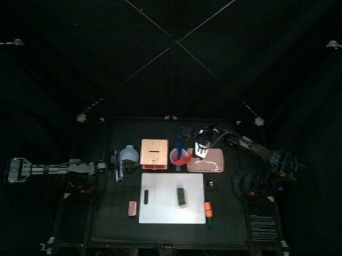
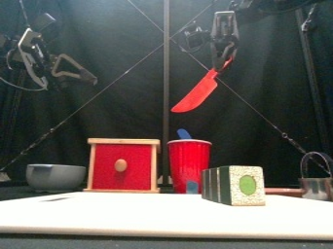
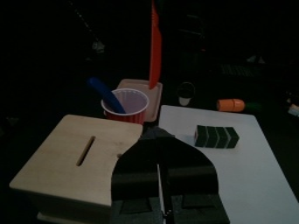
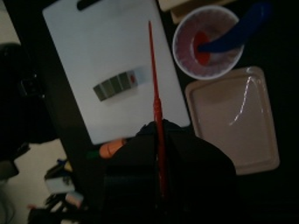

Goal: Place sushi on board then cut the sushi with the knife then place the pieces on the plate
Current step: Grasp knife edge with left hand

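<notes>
A dark green sushi roll lies on the white cutting board; in the front view the sushi roll stands right of the red cup. My right gripper is shut on the red knife, which hangs blade down high above the cup. In the right wrist view the red knife runs out from the right gripper over the board. The blue knife stands in the cup. The pink tray lies right of the cup. My left gripper rests shut in the air to the left of the wooden box.
The wooden box with its red drawer front stands left of the cup, and a blue-grey bowl lies further left. A metal cutter sits at the far right. Small orange toys lie on either side of the board near its front edge.
</notes>
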### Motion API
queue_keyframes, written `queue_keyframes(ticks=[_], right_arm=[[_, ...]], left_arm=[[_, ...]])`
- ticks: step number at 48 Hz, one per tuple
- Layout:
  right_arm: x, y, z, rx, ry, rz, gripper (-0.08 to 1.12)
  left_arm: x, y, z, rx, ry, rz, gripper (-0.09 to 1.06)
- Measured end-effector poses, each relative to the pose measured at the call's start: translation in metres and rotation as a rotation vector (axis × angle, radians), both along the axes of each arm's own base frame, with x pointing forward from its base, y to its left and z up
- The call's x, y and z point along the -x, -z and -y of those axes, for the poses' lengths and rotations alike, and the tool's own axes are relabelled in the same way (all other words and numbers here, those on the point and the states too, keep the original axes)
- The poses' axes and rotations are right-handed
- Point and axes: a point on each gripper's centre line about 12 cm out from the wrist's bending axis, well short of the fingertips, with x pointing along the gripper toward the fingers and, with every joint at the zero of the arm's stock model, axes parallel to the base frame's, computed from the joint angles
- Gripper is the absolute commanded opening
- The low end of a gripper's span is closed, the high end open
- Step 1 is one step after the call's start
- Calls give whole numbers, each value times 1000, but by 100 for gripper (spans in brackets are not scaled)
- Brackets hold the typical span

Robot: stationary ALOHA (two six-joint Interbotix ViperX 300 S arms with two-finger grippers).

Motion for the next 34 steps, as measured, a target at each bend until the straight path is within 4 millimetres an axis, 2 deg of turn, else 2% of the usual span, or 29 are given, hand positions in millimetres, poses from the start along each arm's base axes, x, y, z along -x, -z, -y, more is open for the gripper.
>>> queue_keyframes(ticks=[6, 13, 22, 34], right_arm=[[8, 3, -13, 59, 6, 64, 40], [19, 15, -33, 132, 2, 174, 40], [29, 39, -63, 191, -16, 343, 40], [42, 83, -104, 213, -69, 505, 40]], left_arm=[[-2, -6, 0, -2, 1, 17, -1], [-4, -12, -1, -5, 1, 33, -1], [-5, -14, 0, -6, 2, 39, 0], [-8, -18, 8, -6, 41, 47, 2]])
